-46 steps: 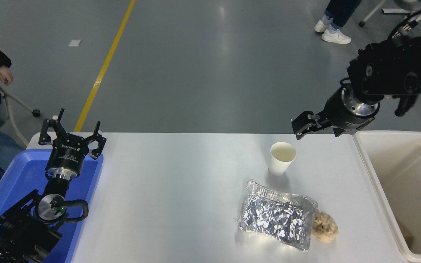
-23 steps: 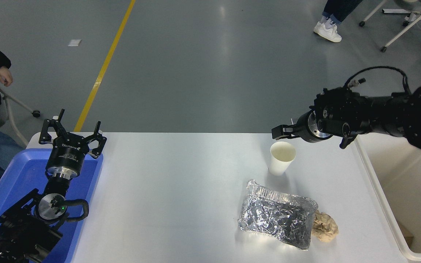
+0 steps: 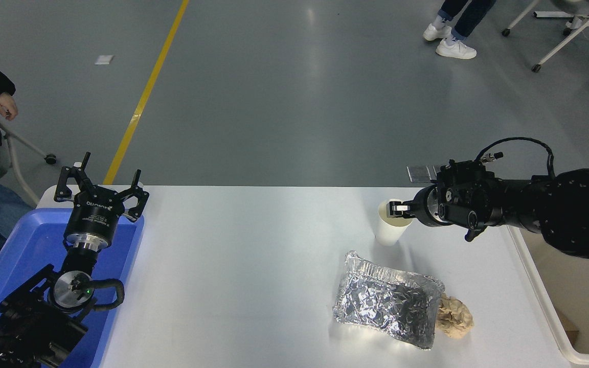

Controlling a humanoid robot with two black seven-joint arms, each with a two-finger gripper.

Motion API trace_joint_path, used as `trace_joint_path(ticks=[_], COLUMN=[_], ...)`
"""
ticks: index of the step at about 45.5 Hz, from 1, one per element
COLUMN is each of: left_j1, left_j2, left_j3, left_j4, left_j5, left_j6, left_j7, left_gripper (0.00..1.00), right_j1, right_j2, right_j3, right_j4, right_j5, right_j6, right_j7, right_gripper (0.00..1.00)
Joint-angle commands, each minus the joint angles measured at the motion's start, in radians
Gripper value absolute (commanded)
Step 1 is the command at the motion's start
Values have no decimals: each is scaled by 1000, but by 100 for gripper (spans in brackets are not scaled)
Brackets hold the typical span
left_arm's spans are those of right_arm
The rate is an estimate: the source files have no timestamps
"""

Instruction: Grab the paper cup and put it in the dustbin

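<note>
While a second ago our right claw (image 3: 395, 208) hung high above the table (image 3: 253, 266), it now sits low at the rim of the paper cup (image 3: 390, 230), its tip over the cup's mouth; whether it is spread or pinching, we cannot tell; the cup stands upright, the dustbin (image 3: 555, 327) behind the claw; the grasp looks imminent or under way; our left claw (image 3: 101, 188), spread, is parked.
</note>
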Motion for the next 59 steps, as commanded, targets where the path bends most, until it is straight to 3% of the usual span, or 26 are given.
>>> trace_joint_path(ticks=[1, 14, 24, 33, 44, 59], left_j1=[0, 0, 0, 2, 2, 2], left_j2=[0, 0, 0, 2, 1, 0], left_j3=[0, 0, 0, 0, 0, 0], left_j4=[0, 0, 0, 0, 0, 0], left_j5=[1, 1, 1, 1, 1, 1], left_j6=[0, 0, 0, 0, 0, 0], left_j7=[0, 0, 2, 2, 2, 2], left_gripper=[100, 100, 100, 100, 100, 100], right_j1=[-11, 144, 470, 840, 1073, 1150], right_j2=[6, -25, -114, -244, -273, -265], right_j3=[19, -11, -96, -114, -116, -131], right_j4=[-11, 73, 377, 633, 690, 712], right_j5=[-5, -3, -2, -2, 0, -5], right_j6=[5, 85, 141, 344, 503, 551], right_j7=[-1, 1, 1, 4, 9, 4], right_gripper=[0, 0, 0, 0, 0, 0])
